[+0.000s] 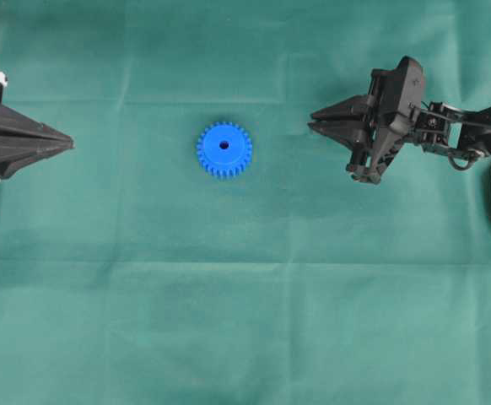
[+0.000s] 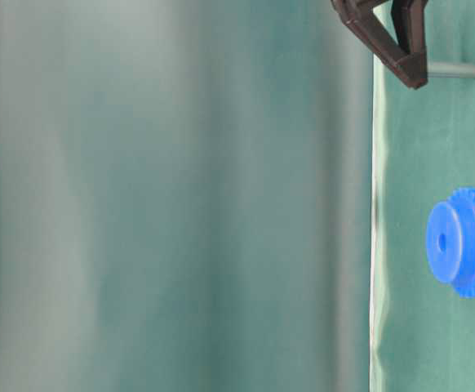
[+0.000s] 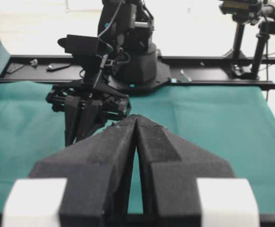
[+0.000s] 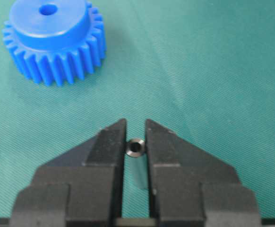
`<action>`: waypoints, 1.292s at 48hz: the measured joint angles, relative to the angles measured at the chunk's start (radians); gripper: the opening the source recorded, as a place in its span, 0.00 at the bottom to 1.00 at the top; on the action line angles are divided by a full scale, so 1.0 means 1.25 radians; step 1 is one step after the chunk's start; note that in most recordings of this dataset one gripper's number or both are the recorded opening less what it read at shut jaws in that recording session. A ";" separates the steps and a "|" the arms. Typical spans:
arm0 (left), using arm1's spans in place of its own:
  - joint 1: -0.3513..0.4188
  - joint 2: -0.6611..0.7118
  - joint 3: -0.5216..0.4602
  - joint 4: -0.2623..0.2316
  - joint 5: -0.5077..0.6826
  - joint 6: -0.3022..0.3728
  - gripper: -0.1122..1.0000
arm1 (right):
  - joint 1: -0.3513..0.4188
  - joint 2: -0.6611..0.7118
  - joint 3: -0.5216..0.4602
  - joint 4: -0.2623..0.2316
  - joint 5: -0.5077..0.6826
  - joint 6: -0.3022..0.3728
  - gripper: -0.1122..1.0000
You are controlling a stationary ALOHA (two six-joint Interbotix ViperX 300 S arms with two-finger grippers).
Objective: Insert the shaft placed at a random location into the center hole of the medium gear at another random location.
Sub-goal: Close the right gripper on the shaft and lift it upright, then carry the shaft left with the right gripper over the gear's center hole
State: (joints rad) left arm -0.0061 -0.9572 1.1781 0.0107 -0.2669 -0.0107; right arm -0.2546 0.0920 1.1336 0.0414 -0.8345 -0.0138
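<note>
Right between the two black fingers of the right gripper (image 4: 135, 142) sits the tiny silvery-grey metal cylinder shaft (image 4: 136, 156), pinched at both sides, its hollow end facing outward at the fingertips; from the table-level view the shaft (image 2: 455, 70) reaches from the fingertips toward the green cloth-covered counter (image 1: 313, 278). Ahead of this gripper and a little to one side, well apart, the bright blue plastic toothed medium gear (image 4: 52, 40) lies flat on the counter, its small dark center hole (image 4: 47, 9) facing up and uncovered. Only bare cloth lies between gripper and gear. Beyond the gear, the left gripper (image 1: 67, 145) hangs with its fingers pressed together, holding nothing.
</note>
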 measured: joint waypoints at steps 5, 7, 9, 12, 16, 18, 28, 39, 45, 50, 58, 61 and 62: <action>0.000 0.000 0.000 0.001 0.004 0.000 0.10 | -0.001 0.000 0.000 0.000 0.009 0.000 0.21; 0.001 0.000 0.000 0.000 0.005 0.000 0.10 | -0.001 0.000 0.000 0.000 0.011 0.000 0.20; 0.000 -0.001 0.000 0.000 0.005 0.000 0.10 | -0.001 0.000 0.000 0.000 0.012 0.000 0.21; 0.000 0.000 0.000 0.000 0.007 0.000 0.10 | -0.001 0.000 0.000 0.001 0.013 0.000 0.21; 0.000 0.000 0.000 0.000 0.011 -0.001 0.10 | -0.001 0.000 -0.001 0.000 0.013 0.000 0.20; 0.000 0.000 0.000 0.000 0.013 -0.001 0.10 | -0.001 -0.002 -0.001 0.000 0.016 0.000 0.21; 0.000 0.000 0.000 0.000 0.016 -0.001 0.10 | -0.001 -0.048 -0.001 0.001 0.054 0.000 0.20; 0.000 0.000 0.000 0.001 0.017 -0.001 0.10 | -0.001 -0.153 -0.011 -0.001 0.162 -0.001 0.20; 0.001 0.000 0.000 0.001 0.017 -0.001 0.10 | -0.002 -0.191 -0.012 -0.004 0.200 -0.001 0.21; 0.000 0.000 0.000 0.000 0.018 -0.001 0.10 | -0.002 -0.201 -0.012 -0.002 0.206 -0.002 0.20; 0.000 0.000 0.000 0.000 0.022 -0.001 0.10 | -0.002 -0.202 -0.012 -0.004 0.211 -0.004 0.21; 0.000 0.000 0.000 0.000 0.023 -0.001 0.10 | -0.001 -0.201 -0.013 -0.002 0.211 -0.004 0.21; 0.000 0.000 0.000 0.000 0.023 -0.001 0.10 | -0.001 -0.201 -0.015 -0.004 0.211 -0.004 0.20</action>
State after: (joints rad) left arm -0.0061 -0.9572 1.1781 0.0107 -0.2378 -0.0123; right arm -0.2562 -0.1595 1.1152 0.0368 -0.5706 -0.0184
